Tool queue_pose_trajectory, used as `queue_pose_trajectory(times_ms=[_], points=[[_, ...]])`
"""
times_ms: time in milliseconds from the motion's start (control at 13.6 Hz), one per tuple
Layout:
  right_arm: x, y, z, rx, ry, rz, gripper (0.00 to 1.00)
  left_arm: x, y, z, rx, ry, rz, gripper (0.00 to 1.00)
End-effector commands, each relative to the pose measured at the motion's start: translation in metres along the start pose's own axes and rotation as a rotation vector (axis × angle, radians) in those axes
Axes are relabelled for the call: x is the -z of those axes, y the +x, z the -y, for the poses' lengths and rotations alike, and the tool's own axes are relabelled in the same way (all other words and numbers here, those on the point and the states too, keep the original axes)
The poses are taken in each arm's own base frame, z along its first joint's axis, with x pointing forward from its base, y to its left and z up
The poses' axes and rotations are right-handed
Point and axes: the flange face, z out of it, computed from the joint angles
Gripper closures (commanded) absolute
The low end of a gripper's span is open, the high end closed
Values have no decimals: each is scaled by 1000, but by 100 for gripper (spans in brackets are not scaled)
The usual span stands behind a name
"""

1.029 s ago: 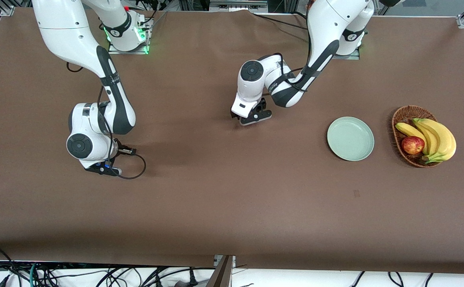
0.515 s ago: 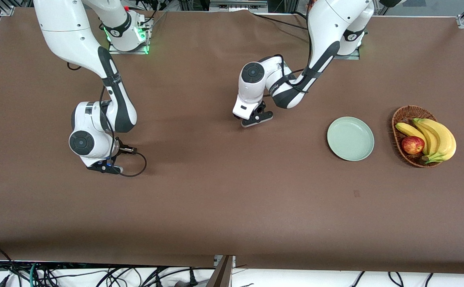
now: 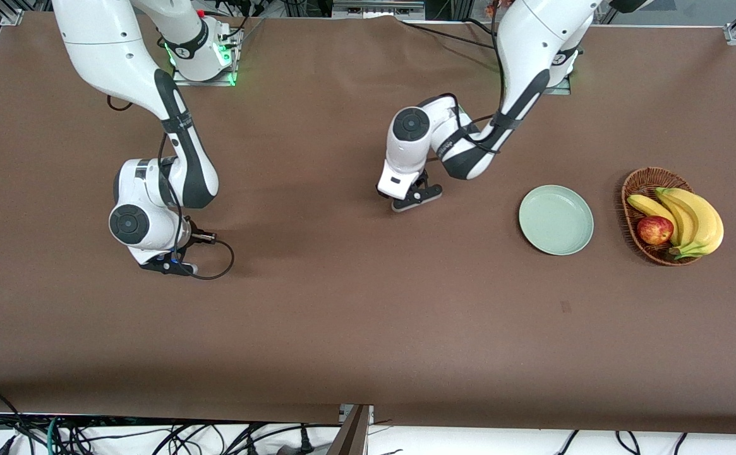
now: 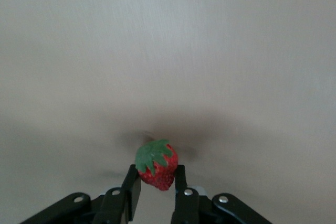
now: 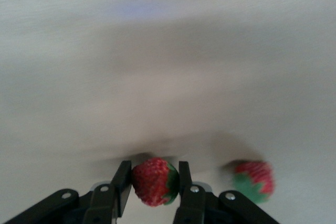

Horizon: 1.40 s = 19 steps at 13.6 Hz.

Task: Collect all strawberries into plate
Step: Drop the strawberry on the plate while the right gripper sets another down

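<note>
Strawberries: three in play, none in the plate [image 3: 556, 220] yet. One strawberry [image 4: 156, 164] sits pinched between the left gripper [image 4: 157, 190] fingers, leafy cap up, in the left wrist view. A second strawberry [image 5: 154, 181] is clamped in the right gripper [image 5: 152, 187], and a third strawberry [image 5: 253, 181] lies on the table just beside it, blurred, apparently loose.

In the front view the left gripper [image 3: 413, 197] is over the middle of the table [image 3: 368, 328], and it has shifted a little toward the plate since a second ago, with its height barely changed. The right gripper [image 3: 164, 265] is down near the right arm's end of the table and has barely moved. Both sets of jaws have closed over the last second, so both picks look done. My read: carry phase starts now, with the left arm closest to delivery and the right arm having a long haul across the table. The third berry needs a return trip.

The plate is empty, well apart from both grippers, beside the wicker basket [image 3: 642, 183] holding bananas [image 3: 690, 218] and an apple [image 3: 654, 230].

Writing: none legible. A small dark mark on the left arm's link might be a brand, too small to read.
</note>
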Motion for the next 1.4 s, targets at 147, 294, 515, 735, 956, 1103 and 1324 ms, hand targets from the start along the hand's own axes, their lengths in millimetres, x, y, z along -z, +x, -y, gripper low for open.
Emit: queue_pose_trajectory(times_ms=[147, 294, 515, 735, 956, 1103, 1324], points=[[58, -4, 44, -49, 198, 31, 74, 67, 87, 58, -37, 31, 1, 80], [66, -10, 77, -105, 265, 42, 74, 92, 133, 112, -85, 60, 73, 80], [73, -33, 171, -209, 266, 18, 73, 112, 201, 225, -179, 64, 183, 80], [63, -71, 266, -293, 269, -25, 72, 110, 238, 301, -228, 44, 201, 79], [42, -125, 351, -374, 330, -106, 69, 81, 253, 339, -279, 53, 179, 77], [23, -159, 388, -405, 369, -145, 64, 69, 251, 343, -282, 44, 179, 77], [16, -187, 410, -439, 378, -146, 43, 63, 246, 340, -297, 37, 190, 63]])
